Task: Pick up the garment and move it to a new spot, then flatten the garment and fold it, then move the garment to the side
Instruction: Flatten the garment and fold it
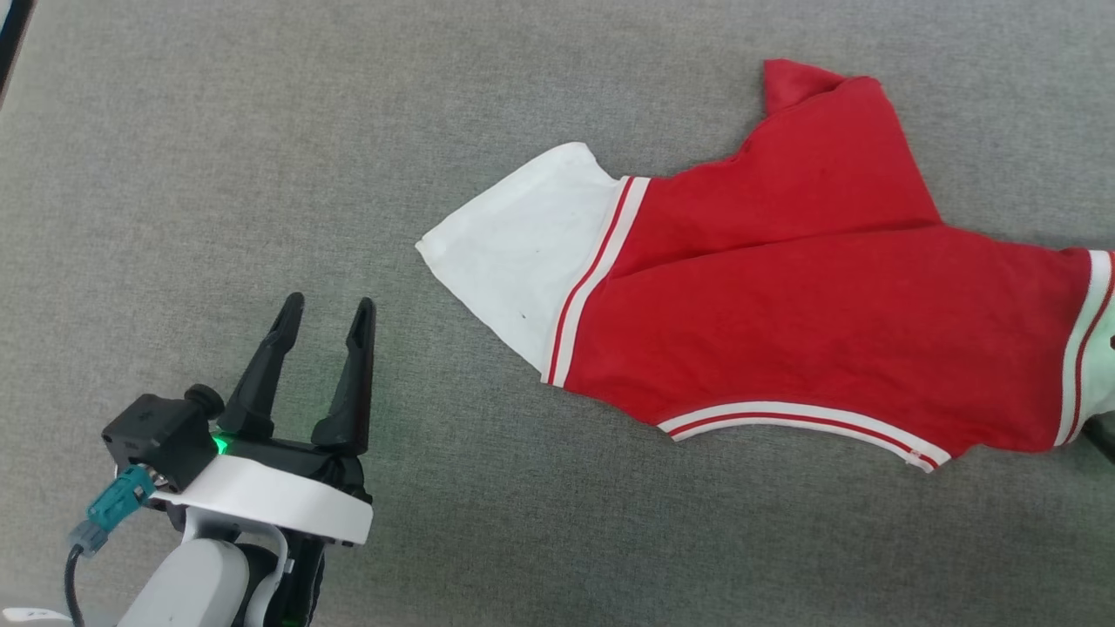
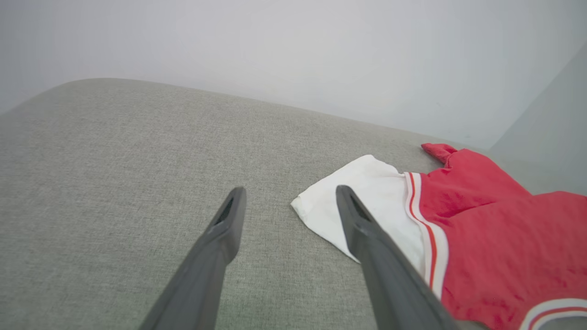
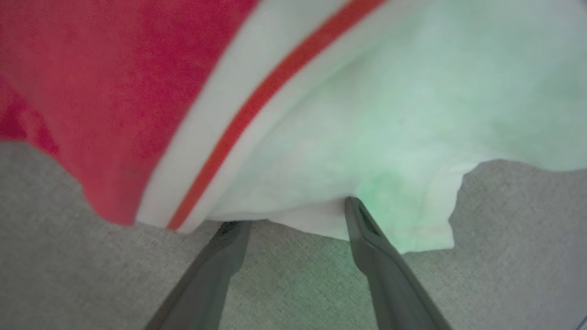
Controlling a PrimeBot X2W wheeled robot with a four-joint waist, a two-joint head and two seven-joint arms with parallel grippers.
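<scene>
The garment [image 1: 784, 322] lies on the cushioned surface [image 1: 174, 131], reaching from the middle of my head view out to the 3 o'clock edge. My left hand [image 1: 331, 303] is down at 7 o'clock, clear of the cloth, with its 2 fingers parted and pointing toward 12. From that hand the nearer sleeve [image 1: 523, 252] lies at 2 o'clock, near but apart. The neckline [image 1: 801, 418] faces 6 o'clock. The other sleeve [image 1: 1099, 340] runs off at 3 o'clock, and there my right hand [image 3: 293, 213] has its 2 parted fingertips at the sleeve's edge.
</scene>
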